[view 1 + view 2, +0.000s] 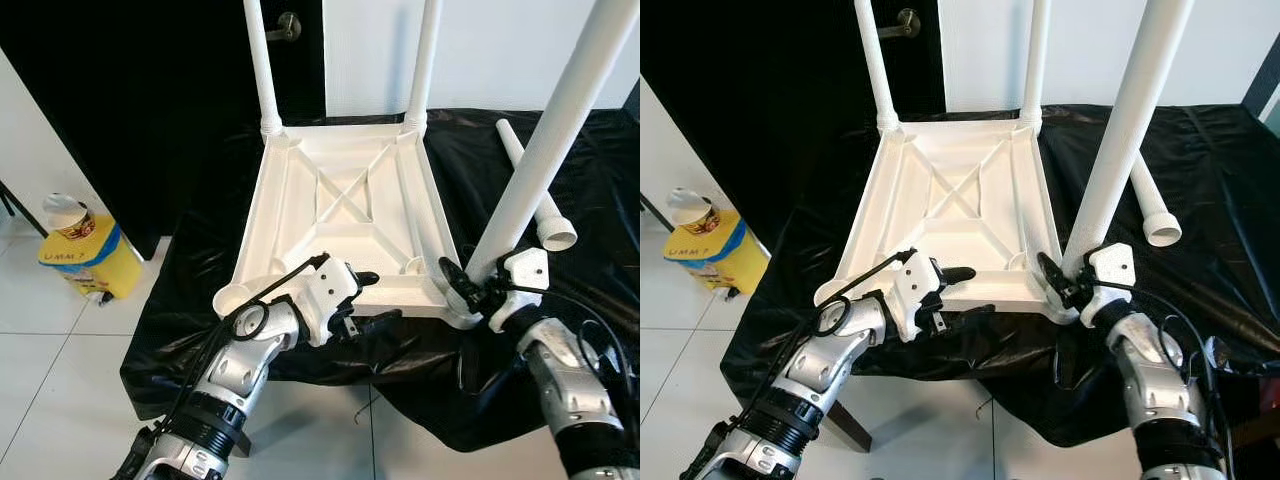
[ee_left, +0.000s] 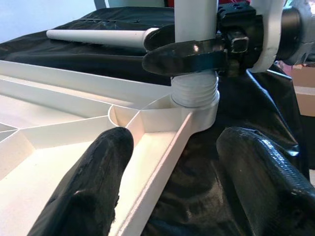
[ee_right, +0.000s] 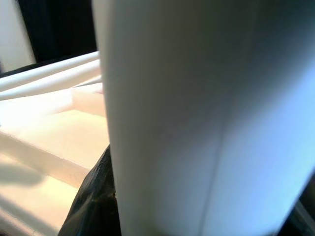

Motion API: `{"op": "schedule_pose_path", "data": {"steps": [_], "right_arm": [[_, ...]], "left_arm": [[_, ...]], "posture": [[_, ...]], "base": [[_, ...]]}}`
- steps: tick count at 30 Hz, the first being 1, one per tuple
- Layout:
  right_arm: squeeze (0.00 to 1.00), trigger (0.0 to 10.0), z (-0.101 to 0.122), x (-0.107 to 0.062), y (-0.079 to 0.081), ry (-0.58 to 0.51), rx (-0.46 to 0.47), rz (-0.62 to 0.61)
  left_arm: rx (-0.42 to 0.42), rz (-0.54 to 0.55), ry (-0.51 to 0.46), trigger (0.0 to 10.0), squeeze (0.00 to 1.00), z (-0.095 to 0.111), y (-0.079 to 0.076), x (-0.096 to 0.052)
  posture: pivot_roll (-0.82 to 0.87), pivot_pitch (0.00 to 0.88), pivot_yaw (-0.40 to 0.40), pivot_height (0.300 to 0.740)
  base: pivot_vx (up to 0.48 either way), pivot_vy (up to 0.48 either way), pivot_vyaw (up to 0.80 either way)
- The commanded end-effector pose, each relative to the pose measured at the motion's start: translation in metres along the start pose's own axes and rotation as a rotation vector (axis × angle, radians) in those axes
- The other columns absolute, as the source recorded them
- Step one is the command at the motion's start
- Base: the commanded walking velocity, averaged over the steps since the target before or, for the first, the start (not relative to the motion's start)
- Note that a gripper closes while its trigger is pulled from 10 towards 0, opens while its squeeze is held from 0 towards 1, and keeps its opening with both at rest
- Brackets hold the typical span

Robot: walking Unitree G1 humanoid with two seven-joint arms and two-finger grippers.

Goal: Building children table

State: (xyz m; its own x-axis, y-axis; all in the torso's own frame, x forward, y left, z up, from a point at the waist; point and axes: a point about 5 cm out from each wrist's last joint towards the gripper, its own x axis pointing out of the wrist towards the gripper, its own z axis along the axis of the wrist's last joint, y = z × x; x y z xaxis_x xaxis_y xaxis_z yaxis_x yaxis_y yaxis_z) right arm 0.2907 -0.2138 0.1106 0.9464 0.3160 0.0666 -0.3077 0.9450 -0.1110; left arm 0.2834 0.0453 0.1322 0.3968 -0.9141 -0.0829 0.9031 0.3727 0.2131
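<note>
1. Tabletop, white, lies upside down on a black sheet, two legs already upright at its far corners.
2. The left gripper reaches in low from the near side, fingers apart, straddling the tabletop's near rim.
3. The right gripper is clamped on a third leg, standing in the near right corner socket.
4. The left wrist view shows the leg's threaded end seated in that socket.
5. A spare leg lies on the sheet beyond.
</note>
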Motion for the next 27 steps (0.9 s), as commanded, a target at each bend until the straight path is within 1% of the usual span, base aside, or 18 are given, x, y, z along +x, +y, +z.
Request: {"op": "schedule_pose_path", "data": {"steps": [1, 2, 3, 4, 5, 7, 8, 10, 11, 12, 13, 15, 16, 20, 27], "right_arm": [[0.00, 10.0, -0.025, -0.009, 0.003, 0.120, 0.037, -0.037], [0.00, 10.0, -0.025, -0.009, 0.003, 0.120, 0.037, -0.037], [0.00, 10.0, -0.027, -0.009, 0.008, 0.127, 0.060, -0.099], [0.00, 10.0, -0.027, -0.009, 0.008, 0.127, 0.060, -0.099], [0.00, 10.0, -0.029, -0.008, 0.016, 0.132, 0.094, -0.194], [0.00, 10.0, -0.029, -0.008, 0.016, 0.132, 0.094, -0.194], [0.00, 10.0, -0.031, -0.009, 0.023, 0.141, 0.122, -0.300], [0.00, 10.0, -0.031, -0.009, 0.023, 0.141, 0.122, -0.300], [0.00, 10.0, -0.033, -0.010, 0.029, 0.148, 0.144, -0.410], [0.00, 10.0, -0.033, -0.010, 0.029, 0.148, 0.144, -0.410], [0.00, 10.0, -0.034, -0.011, 0.035, 0.157, 0.165, -0.511], [0.00, 10.0, -0.034, -0.011, 0.035, 0.157, 0.165, -0.511], [0.00, 10.0, -0.035, -0.011, 0.040, 0.163, 0.189, -0.551], [0.00, 10.0, -0.036, -0.012, 0.040, 0.168, 0.195, -0.598], [0.00, 10.0, -0.034, -0.010, 0.045, 0.167, 0.177, -0.581]], "left_arm": [[-0.008, 0.005, 0.011, 10.0, 0.00, -0.002, -0.002, -0.001], [-0.008, 0.005, 0.011, 10.0, 0.00, -0.002, -0.002, -0.001], [-0.010, 0.000, 0.010, 10.0, 0.00, -0.002, -0.002, 0.000], [-0.010, 0.000, 0.010, 10.0, 0.00, -0.002, -0.002, 0.000], [-0.011, -0.005, 0.010, 10.0, 0.00, -0.003, -0.003, 0.000], [-0.011, -0.005, 0.010, 10.0, 0.00, -0.003, -0.003, 0.000], [-0.012, -0.009, 0.011, 10.0, 0.00, -0.003, -0.003, 0.001], [-0.012, -0.009, 0.011, 10.0, 0.00, -0.003, -0.003, 0.001], [-0.014, -0.012, 0.011, 10.0, 0.00, -0.003, -0.004, 0.001], [-0.014, -0.012, 0.011, 10.0, 0.00, -0.003, -0.004, 0.001], [-0.018, -0.012, 0.010, 10.0, 0.00, -0.003, -0.005, 0.000], [-0.018, -0.012, 0.010, 10.0, 0.00, -0.003, -0.005, 0.000], [-0.019, -0.011, 0.011, 10.0, 0.00, -0.003, -0.005, -0.002], [-0.020, -0.009, 0.015, 10.0, 0.00, -0.003, -0.004, -0.005], [-0.016, -0.005, 0.017, 10.0, 0.00, -0.002, -0.004, -0.006]], "posture": [[-0.08, 0.000, 0.042, 0.740], [-0.08, 0.000, 0.042, 0.740], [-0.09, 0.000, 0.044, 0.740], [-0.09, 0.000, 0.044, 0.740], [-0.09, 0.000, 0.042, 0.740], [-0.09, 0.000, 0.042, 0.740], [-0.08, 0.000, 0.037, 0.740], [-0.08, 0.000, 0.037, 0.740], [-0.08, 0.000, 0.035, 0.740], [-0.08, 0.000, 0.035, 0.740], [-0.07, 0.000, 0.030, 0.740], [-0.07, 0.000, 0.030, 0.740], [-0.06, 0.000, 0.030, 0.740], [-0.06, 0.000, 0.023, 0.740], [-0.05, 0.000, 0.017, 0.740]], "base": [[0.000, 0.000, 0.00], [0.000, 0.000, 0.00], [0.000, 0.000, 0.00], [0.000, 0.000, 0.00], [0.000, 0.000, 0.00], [0.000, 0.000, 0.00], [0.000, 0.000, 0.00], [0.000, 0.000, 0.00], [0.000, 0.000, 0.00], [0.000, 0.000, 0.00], [0.000, 0.000, 0.00], [0.000, 0.000, 0.00], [0.000, 0.000, 0.00], [0.000, 0.000, 0.00], [0.000, 0.000, 0.00]]}}
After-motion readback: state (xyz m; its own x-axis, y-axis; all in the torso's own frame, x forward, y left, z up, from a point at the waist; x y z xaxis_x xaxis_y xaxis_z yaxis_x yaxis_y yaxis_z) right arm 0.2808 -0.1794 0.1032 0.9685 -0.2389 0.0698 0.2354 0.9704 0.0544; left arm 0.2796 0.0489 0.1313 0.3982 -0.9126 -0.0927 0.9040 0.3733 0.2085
